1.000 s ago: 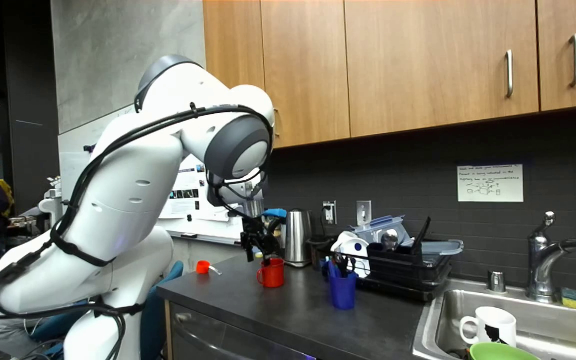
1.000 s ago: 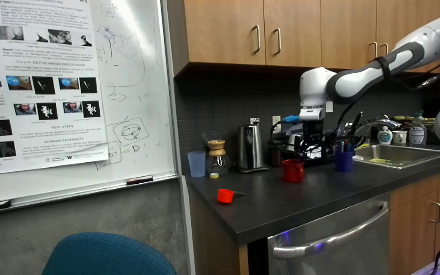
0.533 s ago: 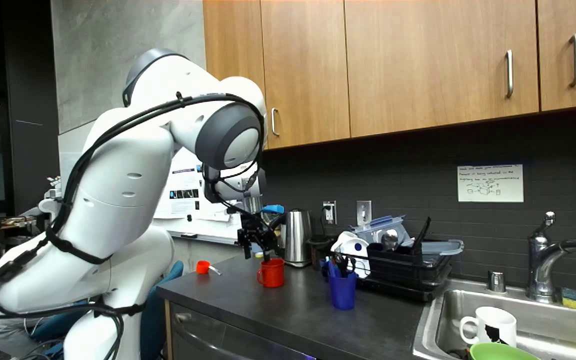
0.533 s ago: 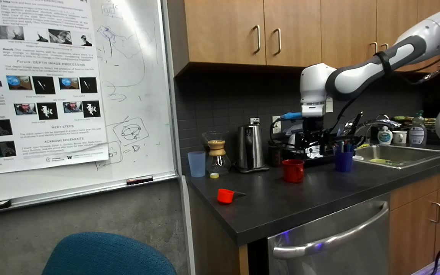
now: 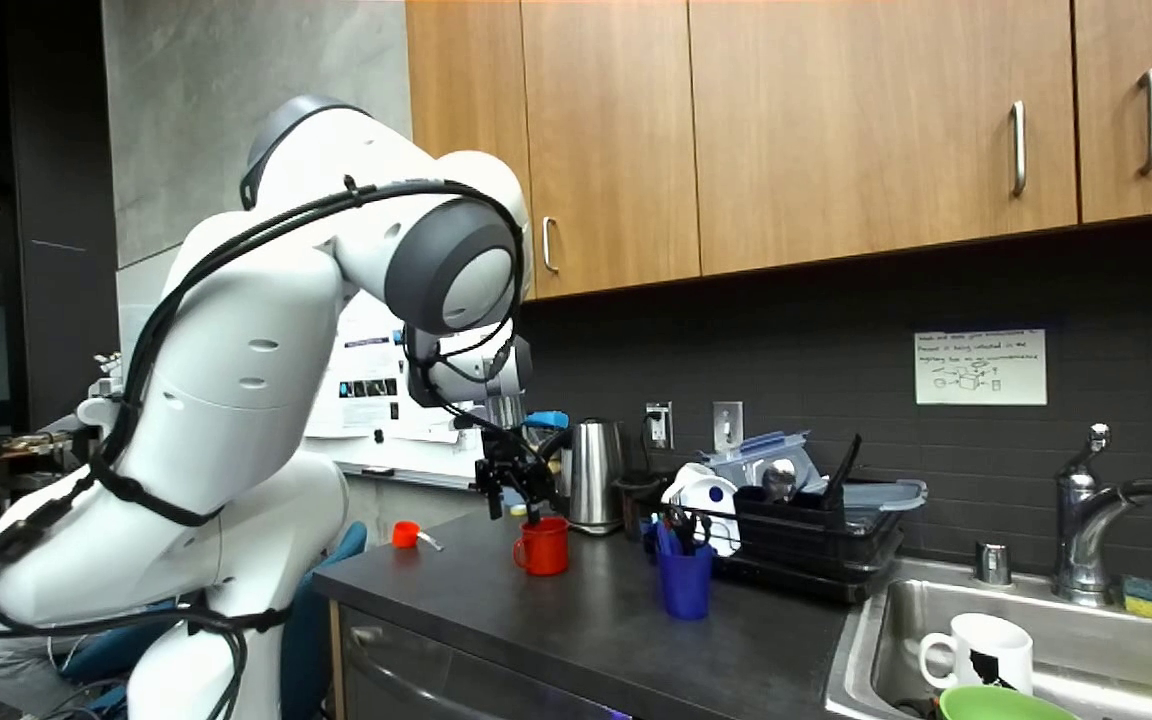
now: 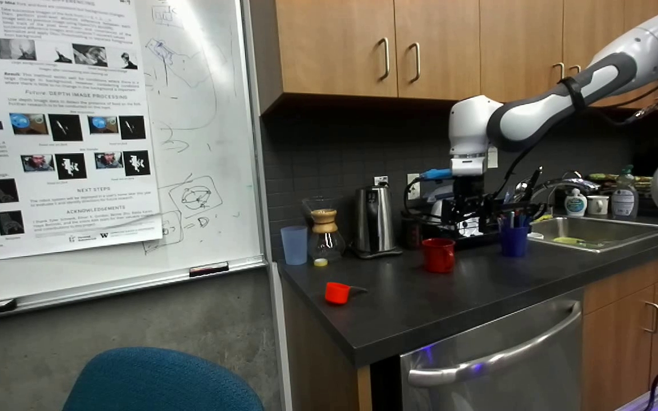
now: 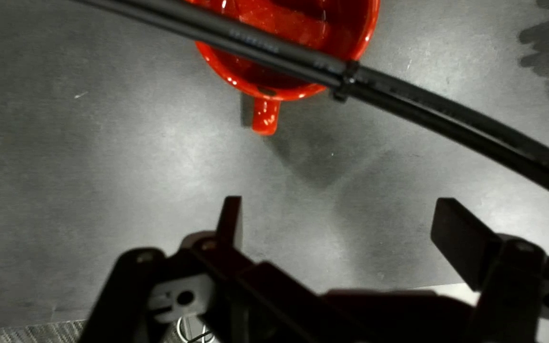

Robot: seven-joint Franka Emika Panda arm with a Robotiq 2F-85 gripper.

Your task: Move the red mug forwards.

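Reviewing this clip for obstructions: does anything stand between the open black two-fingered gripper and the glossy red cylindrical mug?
Nothing visible does. In the wrist view, dark grey countertop shows between the gripper and the mug. Foreground black cables hide part of the mug, likely without blocking access.

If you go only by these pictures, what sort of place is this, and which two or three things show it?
Probably a lab or office kitchenette: a stainless-steel sink and a dish rack suggest a kitchen, while the research poster suggests a workplace.
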